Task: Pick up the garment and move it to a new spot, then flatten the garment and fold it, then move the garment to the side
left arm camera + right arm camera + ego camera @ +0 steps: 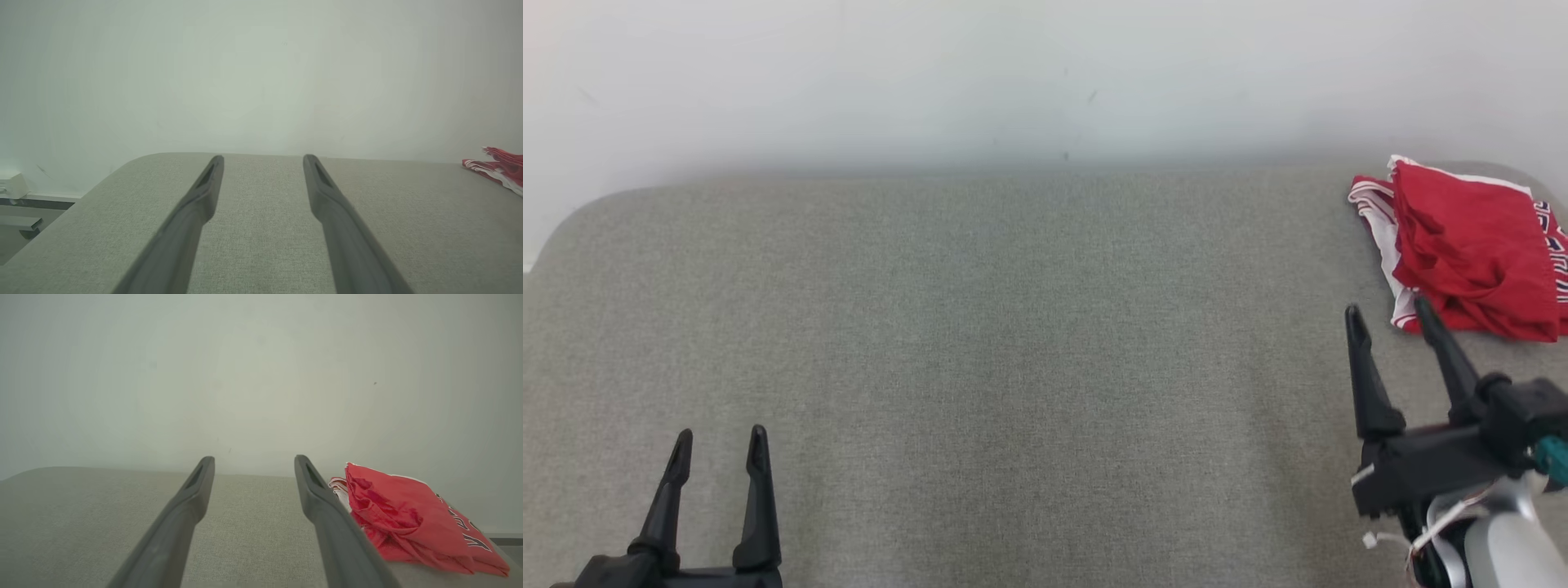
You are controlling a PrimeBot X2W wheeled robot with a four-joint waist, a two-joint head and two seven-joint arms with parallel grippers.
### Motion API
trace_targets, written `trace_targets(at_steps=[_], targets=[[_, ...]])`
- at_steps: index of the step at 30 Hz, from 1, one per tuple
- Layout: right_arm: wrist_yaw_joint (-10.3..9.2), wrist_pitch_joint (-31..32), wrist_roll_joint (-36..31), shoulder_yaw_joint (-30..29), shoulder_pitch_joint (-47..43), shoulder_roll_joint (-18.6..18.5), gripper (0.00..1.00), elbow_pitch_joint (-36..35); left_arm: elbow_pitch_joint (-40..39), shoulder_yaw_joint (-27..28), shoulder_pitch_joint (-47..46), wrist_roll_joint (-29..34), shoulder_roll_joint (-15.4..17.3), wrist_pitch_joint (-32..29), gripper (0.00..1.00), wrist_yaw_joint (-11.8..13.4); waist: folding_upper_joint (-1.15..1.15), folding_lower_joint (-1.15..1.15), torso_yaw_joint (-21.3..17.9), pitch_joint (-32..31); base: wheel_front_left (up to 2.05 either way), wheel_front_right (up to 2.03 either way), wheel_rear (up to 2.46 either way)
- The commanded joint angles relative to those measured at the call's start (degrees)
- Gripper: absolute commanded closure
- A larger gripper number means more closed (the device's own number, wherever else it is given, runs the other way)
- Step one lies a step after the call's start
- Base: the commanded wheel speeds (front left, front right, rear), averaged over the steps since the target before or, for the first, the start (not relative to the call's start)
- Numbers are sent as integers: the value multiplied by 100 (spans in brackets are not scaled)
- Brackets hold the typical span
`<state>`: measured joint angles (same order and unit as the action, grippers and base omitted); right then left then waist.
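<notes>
Already garment [1474,245] folded, far right; right fingers [1364,376] spread nearby.

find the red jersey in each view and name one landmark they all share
Head view: the garment lies at the far right, just beyond the right hand.
Left wrist view: the garment is a red-and-white sliver at the right edge.
Right wrist view: the garment sits low on the right.
Shared landmark: the grey fabric surface meeting the pale wall.
</notes>
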<state>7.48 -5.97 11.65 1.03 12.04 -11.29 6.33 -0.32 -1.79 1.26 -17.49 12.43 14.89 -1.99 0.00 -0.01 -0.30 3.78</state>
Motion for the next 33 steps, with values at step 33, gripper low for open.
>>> trace_targets(at_steps=[33], targets=[[-3, 169, 58, -292, -1838, 469, 0, -629, 193, -11, 565, -149, 104, -207, 0, 235, 0, 1, 25, -587, 0, 0, 0]])
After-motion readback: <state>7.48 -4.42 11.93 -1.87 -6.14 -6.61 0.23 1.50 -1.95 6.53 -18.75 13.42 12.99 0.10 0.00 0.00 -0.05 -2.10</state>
